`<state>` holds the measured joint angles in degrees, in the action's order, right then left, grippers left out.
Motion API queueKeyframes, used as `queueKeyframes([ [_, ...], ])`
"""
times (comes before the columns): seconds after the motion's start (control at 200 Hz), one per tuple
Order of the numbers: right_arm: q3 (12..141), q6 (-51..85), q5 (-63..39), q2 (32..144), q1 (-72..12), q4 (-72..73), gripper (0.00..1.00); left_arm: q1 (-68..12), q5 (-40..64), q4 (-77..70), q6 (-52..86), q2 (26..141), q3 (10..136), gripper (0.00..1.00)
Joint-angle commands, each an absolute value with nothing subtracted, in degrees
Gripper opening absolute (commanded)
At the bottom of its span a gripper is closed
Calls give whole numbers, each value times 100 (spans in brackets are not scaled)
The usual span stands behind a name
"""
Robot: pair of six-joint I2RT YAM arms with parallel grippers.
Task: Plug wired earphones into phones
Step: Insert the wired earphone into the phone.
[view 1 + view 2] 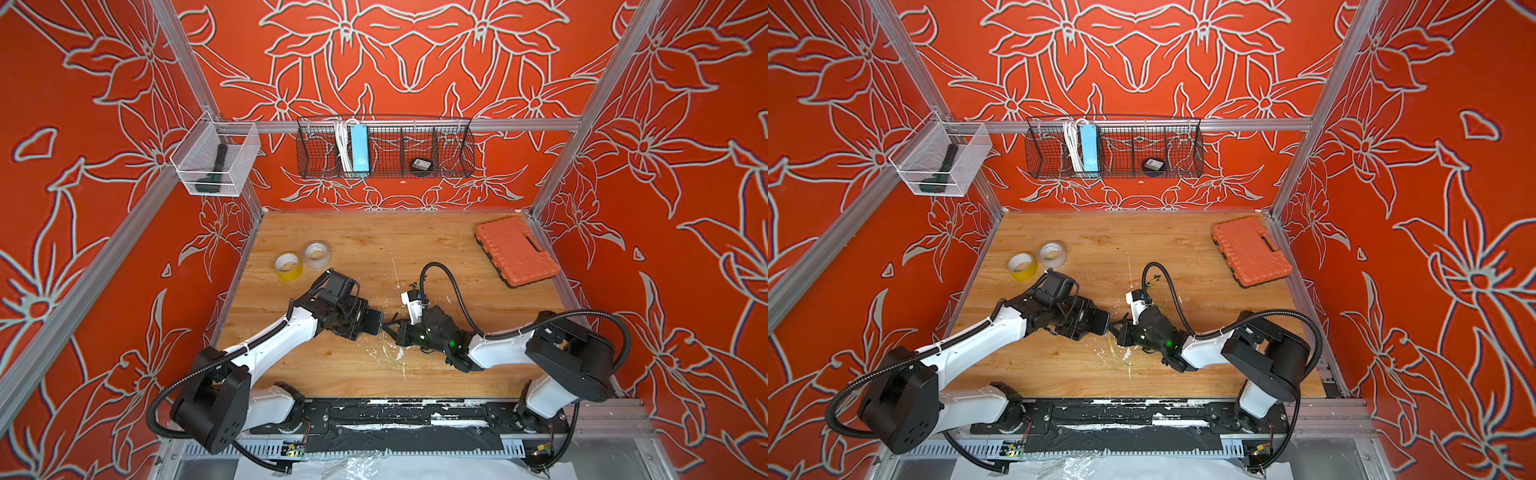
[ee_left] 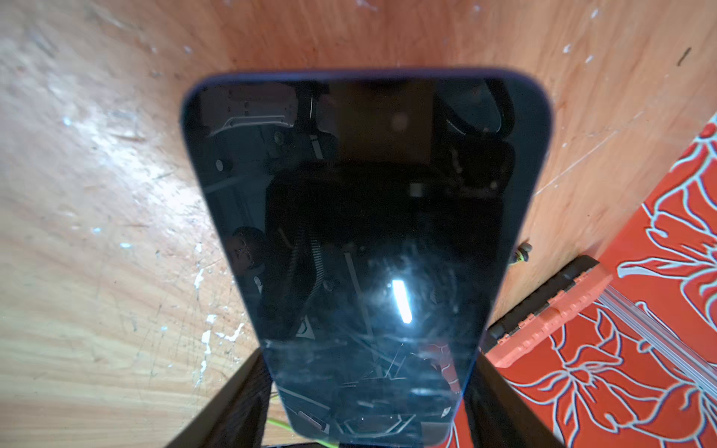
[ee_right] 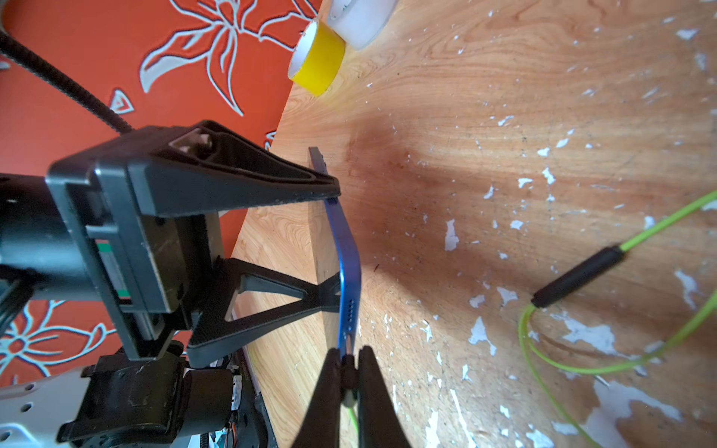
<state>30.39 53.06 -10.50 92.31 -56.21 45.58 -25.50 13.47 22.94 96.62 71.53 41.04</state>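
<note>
**Phone.** One phone [image 2: 364,232], held off the worktop [image 1: 374,232] near its middle, with its short bottom edge turned towards the right arm. It is judged rigid and moderately heavy. The glass face is glossy, so slippery and breakable. The narrow long edges are the proper hold.

**Left gripper.** The left gripper [image 3: 333,248] has its jaws spread wide and clamped across those long edges.

**Earphones.** One set of wired earphones.
- The yellow-green cable [image 3: 659,227] lies in loose loops on the worktop beneath and beside the right arm. It is judged light, limp and easily snagged.
- One dark inline piece [image 3: 578,275] rests on the wood.
- One earbud [image 2: 522,254] is visible beyond the phone. The second was not located.
- The stiff plug [image 3: 348,368] is the only sound place to take hold.

**Right gripper.** The right gripper [image 3: 348,360] is closed tight on the plug, whose tip meets the phone's bottom edge. Whether it is seated cannot be told.

**Surroundings.**
- Two tape rolls, one yellow [image 1: 288,266] and one clear [image 1: 318,254], stand well apart from the work.
- One orange case [image 1: 515,253] sits at the far corner.
</note>
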Motion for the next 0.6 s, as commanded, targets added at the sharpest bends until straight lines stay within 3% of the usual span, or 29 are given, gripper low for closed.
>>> queueKeyframes([
  [0.0, 3297, 5105, -1301, 9187, -5695, 4770, 0, -2768, 2242, 1591, 9940, 6910, 4101, 53],
  [0.395, 3257, 4698, -1269, 8865, -5713, 4823, 0, -2883, 2271, 1247, 10203, 6638, 3965, 52],
  [0.596, 3412, 4189, -1051, 8602, -5704, 3929, 0, -2943, 2174, 1203, 10191, 6457, 4033, 51],
])
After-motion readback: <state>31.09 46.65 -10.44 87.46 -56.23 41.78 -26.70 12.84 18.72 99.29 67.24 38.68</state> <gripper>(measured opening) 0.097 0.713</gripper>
